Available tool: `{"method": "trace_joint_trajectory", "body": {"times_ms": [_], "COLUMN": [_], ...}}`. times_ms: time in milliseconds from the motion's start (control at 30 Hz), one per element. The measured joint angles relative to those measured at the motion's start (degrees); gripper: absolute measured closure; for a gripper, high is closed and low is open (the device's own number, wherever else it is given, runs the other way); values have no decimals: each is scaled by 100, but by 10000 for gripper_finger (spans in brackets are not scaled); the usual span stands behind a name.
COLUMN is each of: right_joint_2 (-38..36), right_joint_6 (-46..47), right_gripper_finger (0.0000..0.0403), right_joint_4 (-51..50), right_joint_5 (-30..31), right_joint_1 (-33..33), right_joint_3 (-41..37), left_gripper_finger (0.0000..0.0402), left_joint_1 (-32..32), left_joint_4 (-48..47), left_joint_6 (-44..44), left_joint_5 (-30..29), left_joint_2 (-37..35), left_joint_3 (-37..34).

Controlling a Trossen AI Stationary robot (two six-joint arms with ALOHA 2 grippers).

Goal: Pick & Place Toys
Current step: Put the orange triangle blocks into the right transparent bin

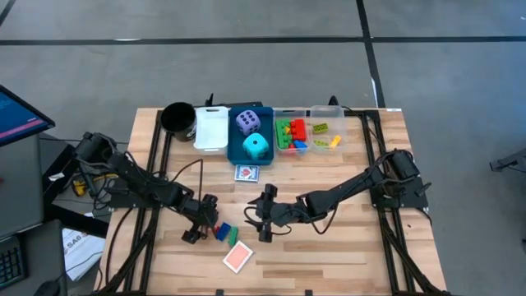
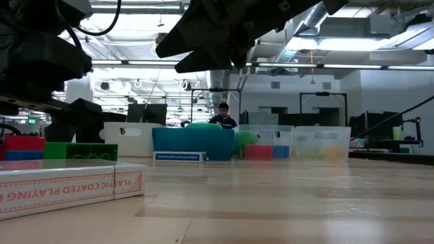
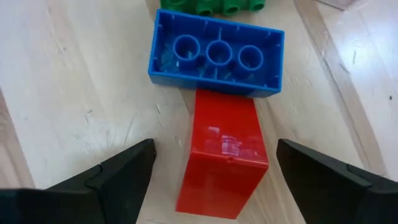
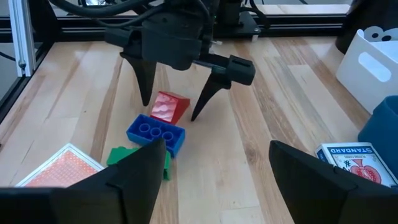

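Note:
A red brick [image 3: 224,158] lies on the wooden table beside a blue brick [image 3: 214,59] turned hollow side up, with a green brick [image 3: 214,6] beyond it. My left gripper [image 3: 214,149] is open and points steeply down. Its fingers stand on either side of the red brick [image 4: 169,107] without touching it. A red-backed card box [image 1: 237,256] lies flat near the front edge. My right gripper [image 1: 265,215] hovers open over the table's middle, to the right of the bricks, with nothing between its fingers.
Along the far edge stand a black cup [image 1: 177,117], a white bin [image 1: 211,127], a blue bin [image 1: 232,156] holding a purple die [image 1: 248,122] and a cyan die [image 1: 256,147], and clear bins [image 1: 306,111] with bricks. A blue card box [image 1: 246,173] lies before the blue bin.

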Motion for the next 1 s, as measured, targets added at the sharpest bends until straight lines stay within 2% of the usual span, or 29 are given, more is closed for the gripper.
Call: {"method": "trace_joint_trajectory", "body": {"times_ms": [200,533,733,867,1000], "right_joint_2": [0,2,2,2,2], "right_joint_6": [0,0,0,0,0], "right_gripper_finger": [121,121,121,121,121], "right_joint_4": [-2,1,-2,0,1], "right_joint_5": [0,0,0,2,2], "right_joint_1": [5,5,5,5,5], "right_joint_3": [0,0,0,0,0], "left_gripper_finger": [124,263,266,266,266], "left_joint_1": [0,4,20,20,31], "left_joint_4": [-2,85,134,176,204], "left_joint_6": [-296,-367,-983,-1044,-1042], "left_joint_5": [-186,-111,-86,115,164], "left_joint_2": [4,11,9,-6,-326], "left_joint_3": [-2,-11,-11,-11,-13]}}
